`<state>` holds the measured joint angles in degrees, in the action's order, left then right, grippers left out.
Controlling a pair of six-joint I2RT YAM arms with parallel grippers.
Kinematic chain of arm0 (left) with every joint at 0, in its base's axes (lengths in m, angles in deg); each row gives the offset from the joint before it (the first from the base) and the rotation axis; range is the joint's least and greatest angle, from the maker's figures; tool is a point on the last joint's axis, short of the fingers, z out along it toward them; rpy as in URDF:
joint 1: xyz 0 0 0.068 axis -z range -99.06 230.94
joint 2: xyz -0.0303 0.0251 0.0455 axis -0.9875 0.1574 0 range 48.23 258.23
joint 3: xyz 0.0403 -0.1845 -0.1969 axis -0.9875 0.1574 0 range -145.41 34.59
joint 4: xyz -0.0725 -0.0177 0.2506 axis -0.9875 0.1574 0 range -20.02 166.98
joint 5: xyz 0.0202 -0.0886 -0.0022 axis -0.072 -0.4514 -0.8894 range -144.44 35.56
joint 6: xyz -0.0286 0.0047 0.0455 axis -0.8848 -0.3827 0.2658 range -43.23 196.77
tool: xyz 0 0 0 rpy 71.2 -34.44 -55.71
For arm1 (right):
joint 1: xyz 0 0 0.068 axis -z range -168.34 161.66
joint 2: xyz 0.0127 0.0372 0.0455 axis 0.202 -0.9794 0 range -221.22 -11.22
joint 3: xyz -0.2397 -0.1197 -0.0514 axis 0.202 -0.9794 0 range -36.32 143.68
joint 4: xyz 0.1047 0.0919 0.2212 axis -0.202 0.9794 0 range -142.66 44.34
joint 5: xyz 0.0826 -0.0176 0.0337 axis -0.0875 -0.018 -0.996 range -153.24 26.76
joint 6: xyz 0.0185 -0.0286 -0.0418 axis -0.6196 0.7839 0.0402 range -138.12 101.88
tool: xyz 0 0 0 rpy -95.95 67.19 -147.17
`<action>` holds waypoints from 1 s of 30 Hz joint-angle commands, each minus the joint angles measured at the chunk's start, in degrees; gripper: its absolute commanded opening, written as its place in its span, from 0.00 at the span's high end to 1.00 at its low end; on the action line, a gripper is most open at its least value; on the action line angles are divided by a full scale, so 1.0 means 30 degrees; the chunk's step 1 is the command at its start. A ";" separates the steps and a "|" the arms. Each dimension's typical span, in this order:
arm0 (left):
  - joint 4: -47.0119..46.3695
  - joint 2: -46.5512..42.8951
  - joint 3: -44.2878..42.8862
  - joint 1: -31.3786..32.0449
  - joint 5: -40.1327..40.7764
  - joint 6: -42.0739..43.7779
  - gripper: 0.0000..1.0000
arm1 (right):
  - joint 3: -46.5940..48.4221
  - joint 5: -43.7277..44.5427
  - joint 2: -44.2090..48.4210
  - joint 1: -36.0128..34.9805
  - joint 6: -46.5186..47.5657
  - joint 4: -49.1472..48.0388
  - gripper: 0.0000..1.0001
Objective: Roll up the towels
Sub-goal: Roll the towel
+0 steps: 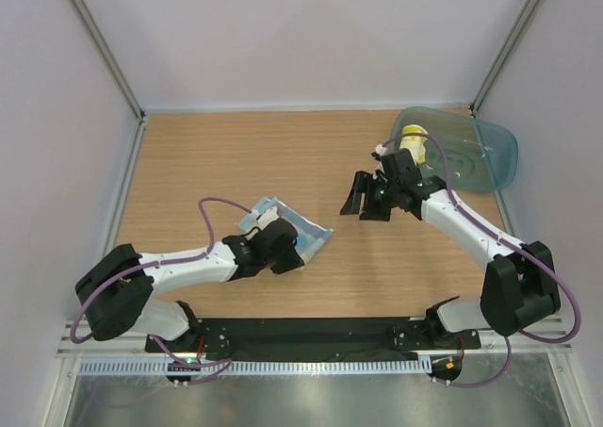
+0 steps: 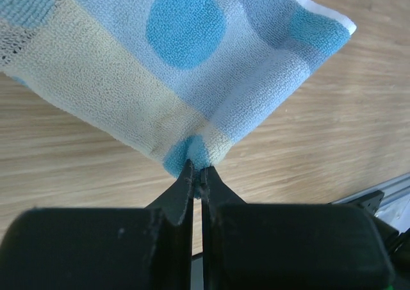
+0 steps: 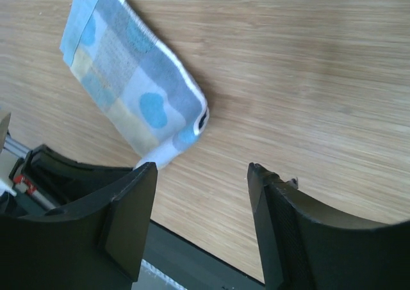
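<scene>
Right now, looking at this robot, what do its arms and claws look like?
The left arm and right arm have white tubular links with chunky black joints. A thin purple cable loops along each. The left claw and right claw are matte black, each with two flat fingers.

Towel [image 2: 186,66]: light blue, checked, blue dots; lying on wooden table [image 2: 333,143].
Left gripper [image 2: 198,173]: jaws closed, pinching towel's near corner.

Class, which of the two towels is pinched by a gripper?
The blue towel on the table: the left gripper is shut on its corner. The yellow towel sits in the tray, away from the open right gripper.
</scene>
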<state>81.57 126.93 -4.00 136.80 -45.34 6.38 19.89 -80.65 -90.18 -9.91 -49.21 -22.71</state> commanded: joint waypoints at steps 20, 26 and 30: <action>-0.0231 0.2007 0.1671 -0.5082 -0.2917 -0.1322 1.00 | -0.1392 -0.5300 -0.3238 -0.4151 0.0227 -0.8928 0.94; -0.0467 0.2771 0.1408 -0.5932 -0.4352 -0.0532 1.00 | -0.0747 -0.6471 -0.5524 -0.4325 -0.0124 -1.0803 0.94; -0.0437 0.3357 0.1232 -0.6167 -0.4646 -0.0180 1.00 | -0.0192 -0.6706 -0.6841 -0.4385 -0.0358 -1.1770 0.95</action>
<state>76.09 133.81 -1.27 118.96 -60.53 2.90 15.93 -98.42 -109.11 -22.54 -49.28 -51.58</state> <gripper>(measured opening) 0.016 0.067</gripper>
